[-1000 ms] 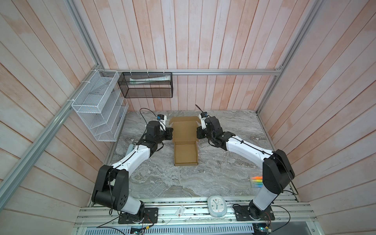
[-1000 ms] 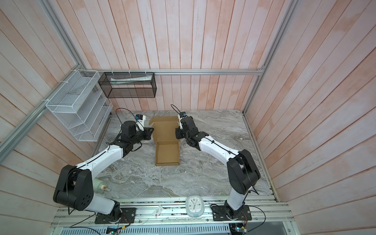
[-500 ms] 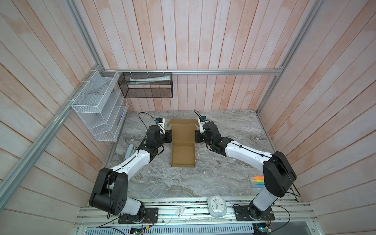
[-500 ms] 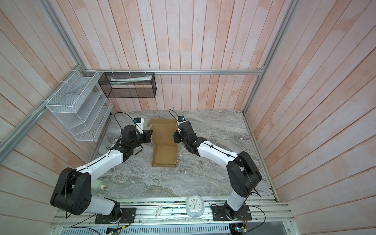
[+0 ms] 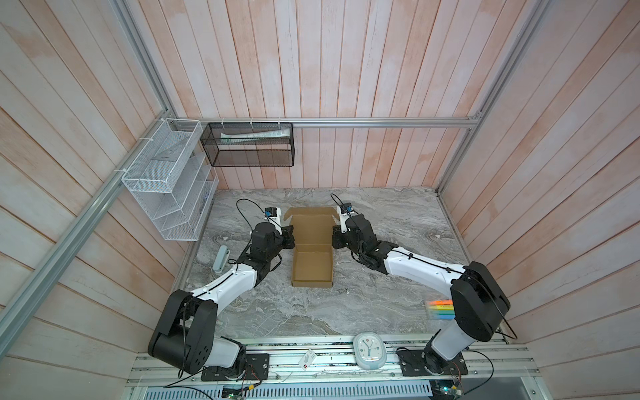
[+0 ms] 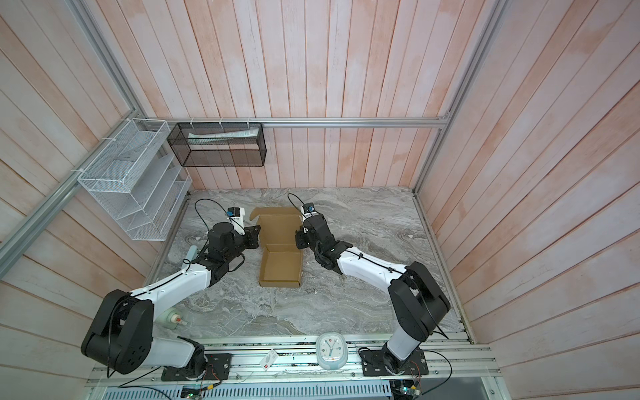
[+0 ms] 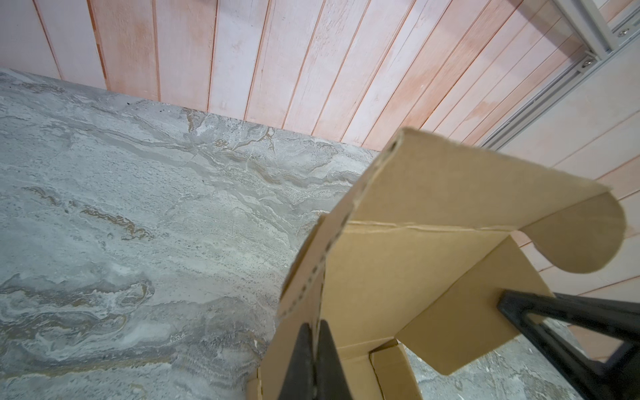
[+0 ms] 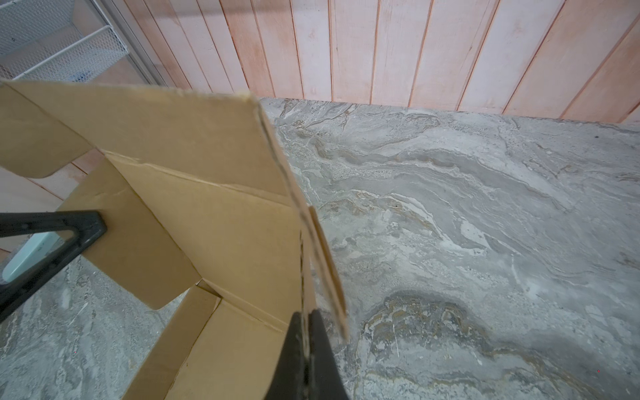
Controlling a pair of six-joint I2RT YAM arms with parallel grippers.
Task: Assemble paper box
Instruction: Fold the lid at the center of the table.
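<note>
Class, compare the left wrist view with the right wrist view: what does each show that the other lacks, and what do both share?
Left wrist only: a corner joint of the aluminium frame. Right wrist only: the white wire rack and a pale teal object. Both: the paper box with its lid raised, the left gripper and right gripper each shut on one side edge of it, the marble table and the plank wall.
</note>
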